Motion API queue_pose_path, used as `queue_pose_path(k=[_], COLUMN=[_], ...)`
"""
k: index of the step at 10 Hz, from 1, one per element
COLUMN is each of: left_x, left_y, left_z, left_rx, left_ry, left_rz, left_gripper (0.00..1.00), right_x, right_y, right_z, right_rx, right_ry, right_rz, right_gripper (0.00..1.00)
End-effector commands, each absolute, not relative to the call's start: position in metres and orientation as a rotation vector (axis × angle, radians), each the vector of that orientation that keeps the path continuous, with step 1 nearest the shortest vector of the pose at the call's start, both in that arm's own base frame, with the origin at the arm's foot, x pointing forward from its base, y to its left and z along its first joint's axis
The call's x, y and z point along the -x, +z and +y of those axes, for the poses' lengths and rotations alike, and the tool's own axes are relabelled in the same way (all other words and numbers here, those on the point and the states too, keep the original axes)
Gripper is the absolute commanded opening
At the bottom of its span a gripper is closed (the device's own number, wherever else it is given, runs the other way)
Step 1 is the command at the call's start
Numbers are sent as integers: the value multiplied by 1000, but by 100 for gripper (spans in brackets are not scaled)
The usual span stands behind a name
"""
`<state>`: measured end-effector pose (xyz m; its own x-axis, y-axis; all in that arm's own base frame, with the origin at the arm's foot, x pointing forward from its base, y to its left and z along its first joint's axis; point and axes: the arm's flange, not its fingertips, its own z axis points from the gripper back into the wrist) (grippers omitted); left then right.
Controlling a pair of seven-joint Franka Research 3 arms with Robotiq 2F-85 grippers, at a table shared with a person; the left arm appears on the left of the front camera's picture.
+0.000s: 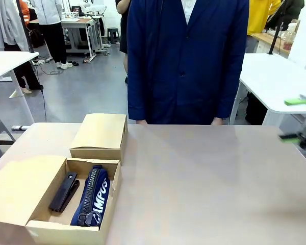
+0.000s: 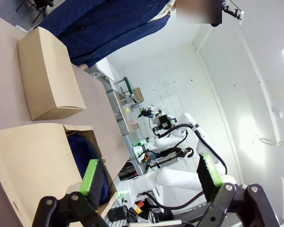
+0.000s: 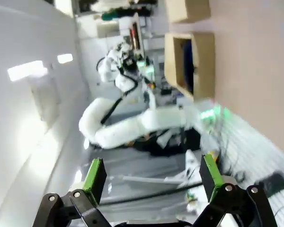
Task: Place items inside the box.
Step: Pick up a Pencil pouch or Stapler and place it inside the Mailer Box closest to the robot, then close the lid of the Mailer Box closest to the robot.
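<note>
Beige tabletop (image 1: 204,178) is your biggest surface, and you can place everything else against the open cardboard box (image 1: 108,201) at its near left corner. Behind the far edge of the table stands a person in a dark blue coat (image 1: 186,61), well beyond the box. Just behind the box, touching or nearly touching its back wall, you see a second, closed cardboard box (image 1: 100,133). Look inside the open box: the navy zip pouch with white lettering (image 1: 93,196) lies lengthwise along its right side, and the black stapler (image 1: 64,192) lies beside the pouch on its left, both resting on the box floor. In the left wrist view you see the open flap and the pouch's dark blue edge (image 2: 80,149) just past the left gripper (image 2: 149,177), whose green-padded fingers stand wide apart with nothing between them. Your right gripper (image 3: 152,177) is far from the box, at the table's right edge (image 1: 302,120); its fingers are also spread wide and hold nothing, with the open box (image 3: 206,64) well off in its wrist view
</note>
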<state>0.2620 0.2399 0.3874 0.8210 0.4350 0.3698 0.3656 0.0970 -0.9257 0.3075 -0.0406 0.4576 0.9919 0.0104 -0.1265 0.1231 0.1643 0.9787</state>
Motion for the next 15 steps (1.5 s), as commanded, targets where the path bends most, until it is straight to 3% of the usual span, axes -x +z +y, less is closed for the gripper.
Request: queue_pose_path(k=[1,2,3,13,15], left_x=[-261,-261,-261,-262,-253], left_y=[389,389,389,387,428], left_z=[239,239,239,240,169], left_rx=[1517,1517,1517,1509,1464], left_ry=[39,39,39,57,-525], left_rz=[-690,-690,-690,-669,-769], left_gripper=[100,100,100,100,100], right_x=[-275,-287,-293,-293,-293], right_y=[420,410,442,442,442], right_z=[-26,-10,-46,-46,-46], right_rx=[-1320,-1215,-1397,-1397,-1397], right_ry=[2,52,-62,-62,-62], right_rz=[370,459,243,243,243], right_gripper=[100,100,100,100,100])
